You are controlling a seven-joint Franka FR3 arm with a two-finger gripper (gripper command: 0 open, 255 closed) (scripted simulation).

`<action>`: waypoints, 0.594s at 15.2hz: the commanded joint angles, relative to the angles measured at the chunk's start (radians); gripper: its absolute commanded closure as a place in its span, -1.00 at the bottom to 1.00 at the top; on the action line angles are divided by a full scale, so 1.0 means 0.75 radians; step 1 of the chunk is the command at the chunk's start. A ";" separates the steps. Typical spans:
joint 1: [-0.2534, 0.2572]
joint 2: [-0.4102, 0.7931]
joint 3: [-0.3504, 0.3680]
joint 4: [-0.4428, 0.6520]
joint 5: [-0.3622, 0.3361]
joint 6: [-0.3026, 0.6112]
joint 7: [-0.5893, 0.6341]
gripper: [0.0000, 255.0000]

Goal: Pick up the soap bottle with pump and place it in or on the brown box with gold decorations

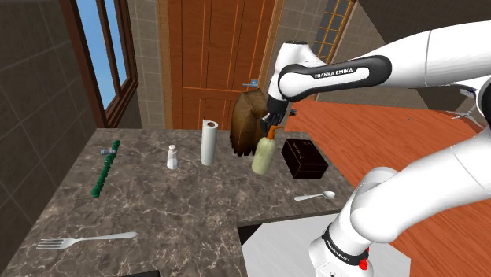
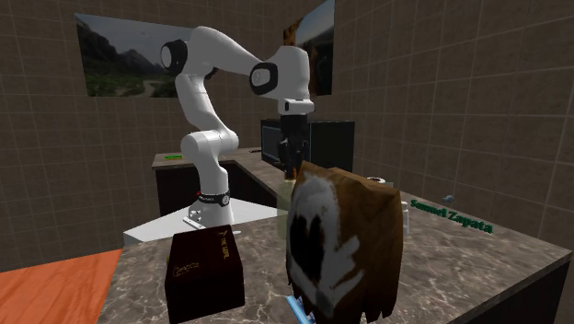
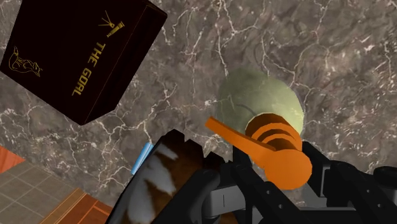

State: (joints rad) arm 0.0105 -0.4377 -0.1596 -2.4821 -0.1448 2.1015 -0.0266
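Gripper (image 3: 286,175), wrist view lower right: jaws clamped on the orange pump (image 3: 273,149) of the soap bottle (image 3: 261,102). Its pale green body sits centre-right, over the marble counter (image 3: 331,44). Judged light, rigid and slick. The pump neck is a narrow hold, so it may swing. The dark box with gold lettering (image 3: 83,57) is upper left, apart from the bottle.

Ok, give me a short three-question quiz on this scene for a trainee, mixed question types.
1. True or false: the tool is shut on the orange pump of the soap bottle.
2. What colour is the lettering on the dark box? A gold, B white, C red.
3. In the shoulder view, which utensil lies closer to the box: the fork or the spoon?
Key: 1 true; 2 A; 3 spoon.
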 commanded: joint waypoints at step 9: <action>0.005 -0.048 0.015 0.139 0.011 -0.187 -0.007 1.00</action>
State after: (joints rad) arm 0.0139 -0.4694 -0.1500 -2.3889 -0.1371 1.9765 -0.0317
